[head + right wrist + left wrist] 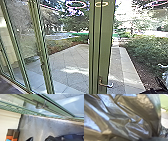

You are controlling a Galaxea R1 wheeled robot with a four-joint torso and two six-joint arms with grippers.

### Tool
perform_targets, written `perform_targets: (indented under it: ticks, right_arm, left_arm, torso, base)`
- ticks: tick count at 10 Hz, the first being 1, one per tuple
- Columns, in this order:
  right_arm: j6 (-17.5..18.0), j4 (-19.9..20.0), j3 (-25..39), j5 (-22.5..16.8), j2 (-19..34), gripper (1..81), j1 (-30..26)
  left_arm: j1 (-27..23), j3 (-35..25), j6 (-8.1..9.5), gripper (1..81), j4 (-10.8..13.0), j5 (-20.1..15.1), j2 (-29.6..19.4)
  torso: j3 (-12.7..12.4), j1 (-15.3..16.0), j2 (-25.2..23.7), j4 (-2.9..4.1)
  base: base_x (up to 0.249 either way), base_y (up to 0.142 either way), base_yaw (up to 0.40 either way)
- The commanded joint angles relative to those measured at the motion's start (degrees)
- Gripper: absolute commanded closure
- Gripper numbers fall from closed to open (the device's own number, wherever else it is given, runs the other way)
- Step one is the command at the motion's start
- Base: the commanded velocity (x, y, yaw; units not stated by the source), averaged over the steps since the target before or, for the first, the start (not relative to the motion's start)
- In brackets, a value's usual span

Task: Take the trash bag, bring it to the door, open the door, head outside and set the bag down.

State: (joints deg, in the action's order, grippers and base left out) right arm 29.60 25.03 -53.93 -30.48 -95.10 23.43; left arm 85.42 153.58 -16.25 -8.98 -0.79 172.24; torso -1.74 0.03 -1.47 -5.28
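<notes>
Right up against the left wrist camera: trash bag [121, 119], thin shiny see-through plastic, brownish-grey, creased all over. My read: soft, no shape of its own, a bit slippery, likely light for its bulk; snag or tear is the main risk, and it could swing into the frame on the way through. Best hold is the gathered neck, not a single loose fold. Left hand: can't tell if it's spread or pinching plastic, though the bag being this close suggests it's being carried on that side. Right hand: can't tell its state or contact either. Next out, smooth grey floor [37, 125], then the green-framed glass door [107, 37] with its bent silver metal lever handle [107, 85]. Can't tell if it's ajar; looks like the door step is the one in hand, bag drop not done. Beyond it, pale paved yard [72, 57], then dense green shrubs [145, 50].
</notes>
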Motion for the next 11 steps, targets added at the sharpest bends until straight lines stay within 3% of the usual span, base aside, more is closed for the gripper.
perform_targets:
  ticks: [1,6,9,11]
  right_arm:
    - [14.17,-10.7,0.77,-4.59,-4.34,1.0,-8.26]
    - [18.13,-10.96,-7.05,-2.92,-12.16,1.0,-10.28]
    - [27.24,-11.23,-12.13,-0.64,-17.15,1.0,-10.46]
    - [30.08,-11.23,-14.52,-0.64,-19.98,1.0,-11.16]
  left_arm:
    - [-3.63,-0.03,0.08,81.1,-0.42,-2.81,0.04]
    - [-3.55,-0.03,0.52,81.1,-0.51,-2.81,0.3]
    - [-3.55,-0.03,0.52,81.1,-0.51,-2.64,1.0]
    - [-3.55,-0.03,0.52,81.1,-0.51,-2.72,1.09]
  torso:
    - [0.0,0.0,0.0,0.0]
    - [0.02,0.02,0.02,-0.02]
    - [0.05,0.05,0.02,-0.02]
    - [0.05,0.05,0.05,-0.02]
  base:
    - [0.0,0.0,0.0]
    - [0.0,0.0,0.0]
    - [0.0,0.0,0.0]
    - [0.0,0.0,0.0]
